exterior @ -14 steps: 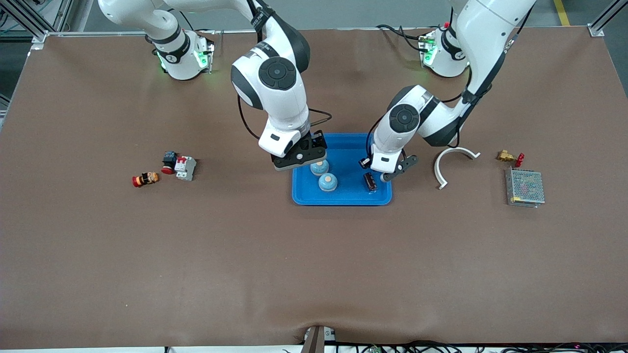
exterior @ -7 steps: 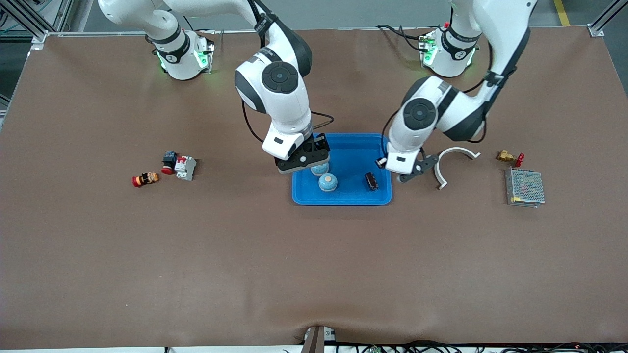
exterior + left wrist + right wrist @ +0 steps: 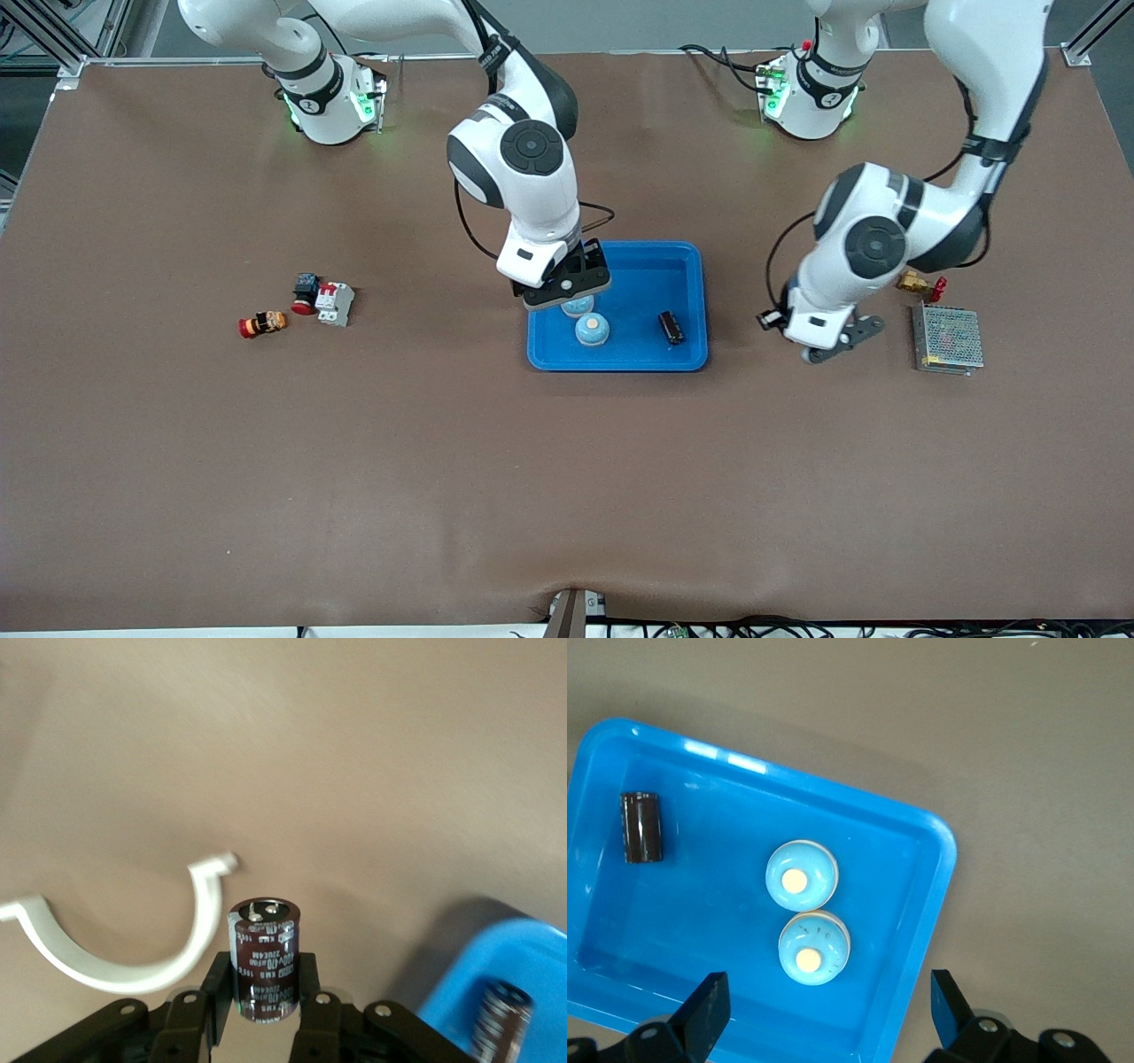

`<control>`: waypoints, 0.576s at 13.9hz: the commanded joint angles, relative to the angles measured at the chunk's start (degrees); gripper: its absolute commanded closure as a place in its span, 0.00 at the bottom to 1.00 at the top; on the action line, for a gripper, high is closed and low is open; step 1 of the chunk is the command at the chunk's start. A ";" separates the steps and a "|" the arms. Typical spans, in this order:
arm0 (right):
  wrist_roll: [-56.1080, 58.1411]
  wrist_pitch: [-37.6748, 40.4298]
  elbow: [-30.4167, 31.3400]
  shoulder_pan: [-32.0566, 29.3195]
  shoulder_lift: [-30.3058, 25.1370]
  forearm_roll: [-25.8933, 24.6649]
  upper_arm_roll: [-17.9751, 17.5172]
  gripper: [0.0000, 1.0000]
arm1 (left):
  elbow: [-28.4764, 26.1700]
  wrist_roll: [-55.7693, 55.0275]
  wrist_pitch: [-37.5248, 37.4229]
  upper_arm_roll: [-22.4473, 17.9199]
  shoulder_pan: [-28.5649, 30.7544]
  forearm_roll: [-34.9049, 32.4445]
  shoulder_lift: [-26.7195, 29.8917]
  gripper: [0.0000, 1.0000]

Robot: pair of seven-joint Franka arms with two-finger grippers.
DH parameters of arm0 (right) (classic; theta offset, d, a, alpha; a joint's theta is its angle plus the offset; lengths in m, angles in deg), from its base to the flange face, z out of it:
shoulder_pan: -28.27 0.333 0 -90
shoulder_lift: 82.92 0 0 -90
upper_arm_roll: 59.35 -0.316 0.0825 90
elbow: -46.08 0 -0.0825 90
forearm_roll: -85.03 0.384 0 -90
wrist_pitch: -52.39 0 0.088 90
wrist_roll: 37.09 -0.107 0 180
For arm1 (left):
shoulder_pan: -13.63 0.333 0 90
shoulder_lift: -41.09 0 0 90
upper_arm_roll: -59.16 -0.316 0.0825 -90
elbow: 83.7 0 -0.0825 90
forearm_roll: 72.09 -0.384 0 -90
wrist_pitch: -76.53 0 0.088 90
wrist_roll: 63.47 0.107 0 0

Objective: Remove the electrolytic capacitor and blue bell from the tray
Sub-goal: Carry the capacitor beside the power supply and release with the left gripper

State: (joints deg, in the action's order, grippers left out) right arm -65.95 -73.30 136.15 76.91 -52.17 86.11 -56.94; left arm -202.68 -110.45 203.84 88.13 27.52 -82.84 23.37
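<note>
Clamped on a dark brown capacitor (image 3: 264, 958), the left gripper (image 3: 264, 992) is carrying it upright, terminal end up, over bare table at the right of the front view, between the tray (image 3: 682, 257) and the mesh box (image 3: 948, 338); the white clip (image 3: 115, 943) is lying on the table below it in the left wrist view. Judging by this, the left arm is taking one capacitor out toward a drop spot clear of the tray. Its forearm is coming down from the upper right of the front view, elbow bent, wrist angled toward the lower left, with the gripper (image 3: 828, 347) hanging low. A second capacitor (image 3: 671, 327) is lying on its side in the tray, near the rim at the left arm's end. The right gripper (image 3: 824, 1014) is standing wide, holding nothing, its fingers (image 3: 706, 1013) framing the lower edge of the right wrist view, over the tray's edge at the right arm's end. Two blue bells are sitting in the tray, touching or nearly so: one bell (image 3: 591, 330) lower in the front view, the other bell (image 3: 577, 307) just above it and partly hidden by the right gripper (image 3: 567, 285). The open spread seems set for a bell's round body. That arm is arching from the upper left, wrist pointing down. Small parts (image 3: 323, 301) are lying at the left of the front view, and a brass fitting (image 3: 918, 284) above the mesh box.
</note>
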 commanded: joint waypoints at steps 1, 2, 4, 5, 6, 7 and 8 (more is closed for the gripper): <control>-0.50 -1.32 0.46 1.72 1.23 -1.08 0.67 0.00 | 0.16 6.17 -0.92 0.65 6.48 -1.38 -0.20 1.00; -0.50 -2.01 1.07 1.81 1.32 -1.25 0.67 0.00 | -0.11 8.11 -0.57 0.65 8.24 -1.38 -0.55 1.00; -0.50 -5.78 3.96 1.90 1.24 -1.87 0.58 0.00 | -0.81 10.67 1.18 0.56 11.06 -1.46 -1.78 1.00; -0.67 -7.54 4.93 2.25 1.32 -1.87 0.58 0.00 | -1.68 10.85 2.84 0.47 12.12 -1.46 -2.74 1.00; -0.76 -8.78 5.46 2.60 1.58 -1.87 0.58 0.00 | -2.47 10.94 4.60 0.47 13.61 -1.99 -3.36 1.00; -0.76 -9.92 6.16 2.69 2.02 -1.87 0.58 0.00 | -3.27 10.85 6.01 0.47 15.45 -5.38 -4.41 1.00; -0.76 -10.80 6.69 2.87 2.03 -1.87 0.58 0.00 | -3.88 10.85 7.67 0.47 17.21 -9.25 -5.47 1.00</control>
State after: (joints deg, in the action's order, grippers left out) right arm -65.96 -82.01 141.41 78.69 -50.15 85.45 -56.92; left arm -205.02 -99.36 208.19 87.90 41.42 -86.67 19.54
